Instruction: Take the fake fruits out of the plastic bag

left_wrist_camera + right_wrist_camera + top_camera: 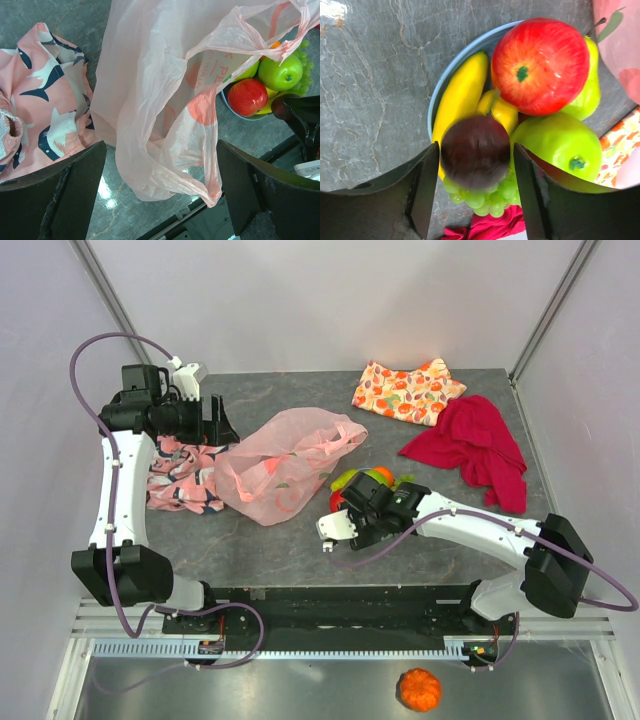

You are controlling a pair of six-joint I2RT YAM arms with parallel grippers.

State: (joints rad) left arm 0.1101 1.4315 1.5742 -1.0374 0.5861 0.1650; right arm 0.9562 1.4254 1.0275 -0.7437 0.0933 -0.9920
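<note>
While a red apple, banana, green apple and grapes fill the blue plate, a blurred dark purple fruit sits lower centre between the right jaws; I cannot tell whether they grip it. The left jaws gape wide over the plastic bag, left of the plate on the table.

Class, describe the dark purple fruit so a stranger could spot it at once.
On the grey table, find the blue plate piled with fake fruits beside the plastic bag. The dark purple fruit shows between the right gripper's fingers, over the green grapes; it alone is dark.
</note>
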